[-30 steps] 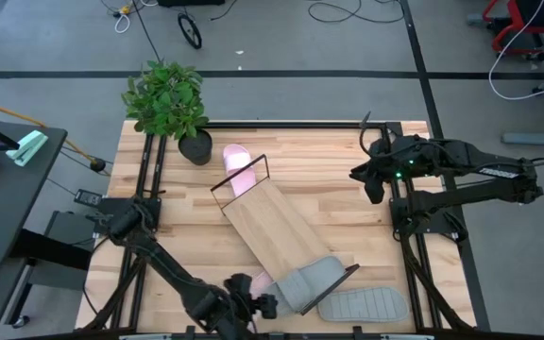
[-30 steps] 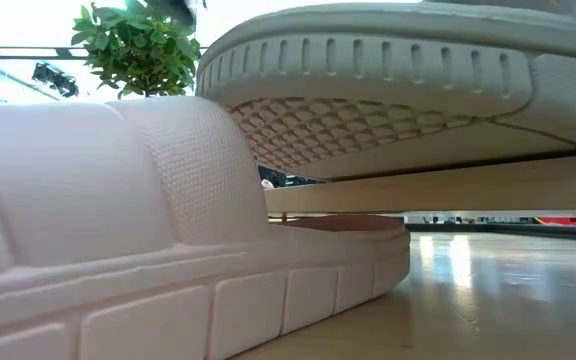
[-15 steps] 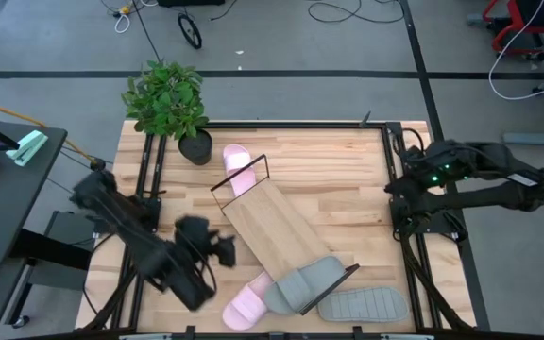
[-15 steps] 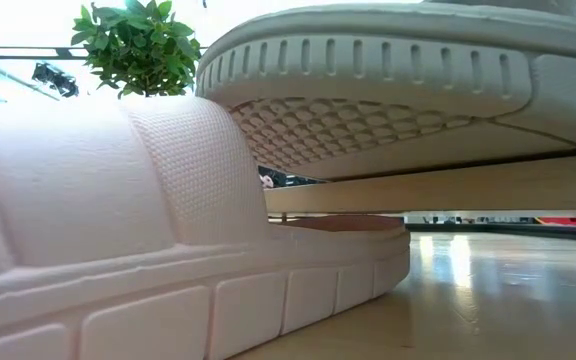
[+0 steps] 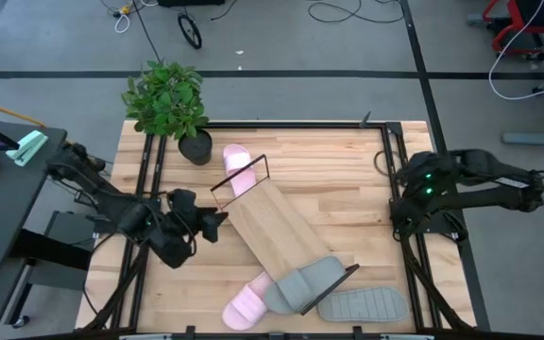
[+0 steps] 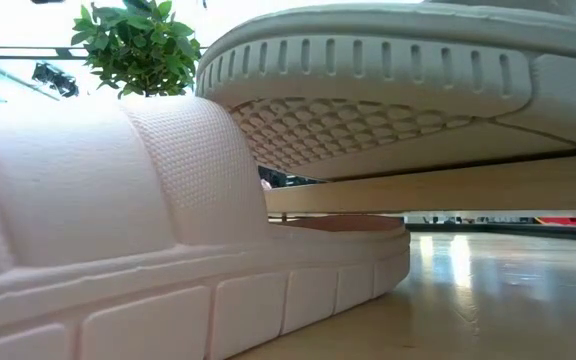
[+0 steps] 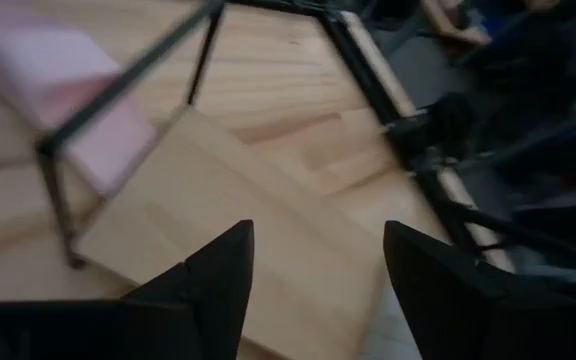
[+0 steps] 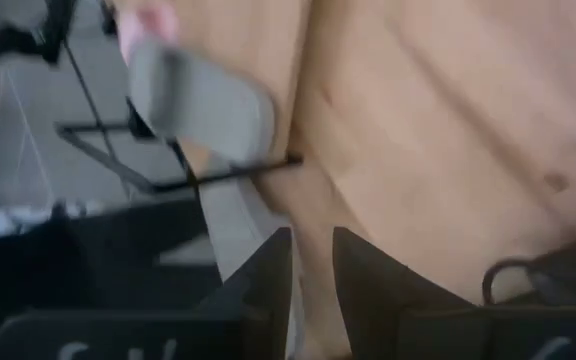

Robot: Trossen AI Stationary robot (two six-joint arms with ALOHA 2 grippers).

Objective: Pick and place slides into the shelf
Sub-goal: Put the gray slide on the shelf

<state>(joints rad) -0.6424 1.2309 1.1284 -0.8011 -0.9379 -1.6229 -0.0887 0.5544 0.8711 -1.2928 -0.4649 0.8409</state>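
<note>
The shelf (image 5: 272,227), a light-wood board with dark wire frames at its ends, lies slanted across the table. One pink slide (image 5: 237,165) lies on the table at its far end, under the wire frame. A grey slide (image 5: 305,281) sits on its near end. Another pink slide (image 5: 248,302) lies on the table beside that end, and a second grey slide (image 5: 362,304) on the table near the front edge. My left gripper (image 5: 217,225) hovers open at the shelf's left side. My right gripper (image 5: 397,189) hangs at the table's right edge with a narrow gap, nothing in it.
A potted plant (image 5: 168,99) stands at the table's far left corner. Dark frame rails run along the table's left and right edges. Bare tabletop lies between the shelf and the right rail. The low view is filled by the near pink slide (image 6: 118,230) and grey slide (image 6: 388,70).
My left gripper has left the near pink slide at the front edge, risen and swung toward the table's left and far side, rolling as it went, and now stands by the shelf's left side. My right arm has drawn back toward the right edge and tipped downward. The slides have stayed put.
</note>
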